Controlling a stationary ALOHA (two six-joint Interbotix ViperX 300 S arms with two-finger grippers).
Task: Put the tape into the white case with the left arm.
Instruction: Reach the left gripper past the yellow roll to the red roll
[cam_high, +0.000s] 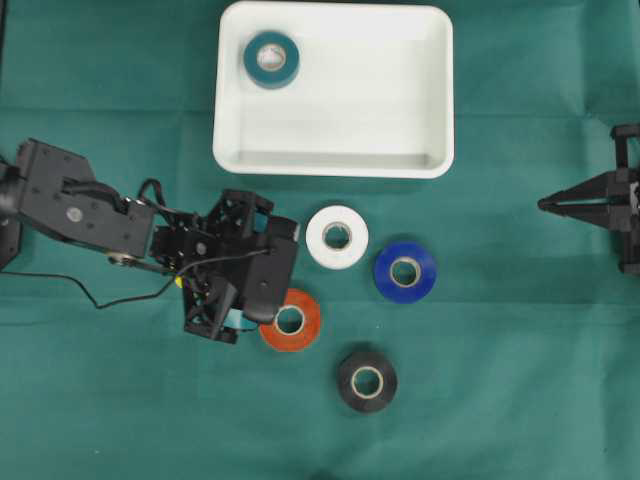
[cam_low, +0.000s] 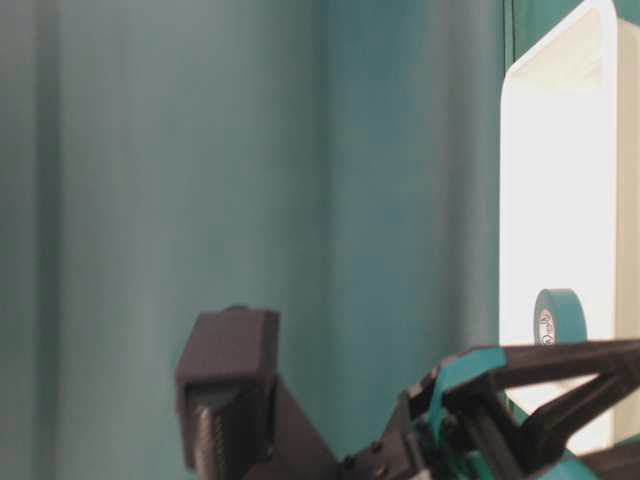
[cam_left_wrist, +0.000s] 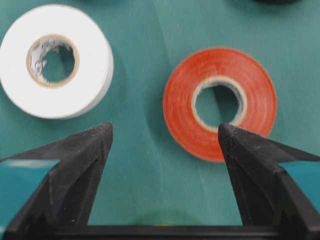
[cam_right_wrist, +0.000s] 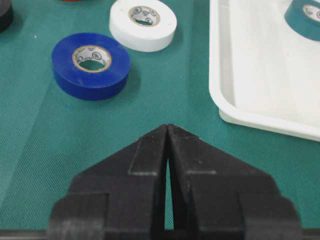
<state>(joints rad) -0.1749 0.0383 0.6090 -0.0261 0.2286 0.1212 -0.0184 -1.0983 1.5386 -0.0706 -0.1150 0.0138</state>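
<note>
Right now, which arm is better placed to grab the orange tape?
Left. Its claw is open right at the orange tape, one fingertip over the roll's edge. The right claw is shut, parked far across the cloth.

The white case (cam_high: 335, 158) lies at the far middle of the cloth, one roll of tape (cam_high: 271, 59) in its far-left corner. Five loose rolls (cam_high: 337, 237) lie in front of it, apart. The left gripper (cam_high: 262, 300) stands over the orange roll (cam_high: 291, 320)
</note>
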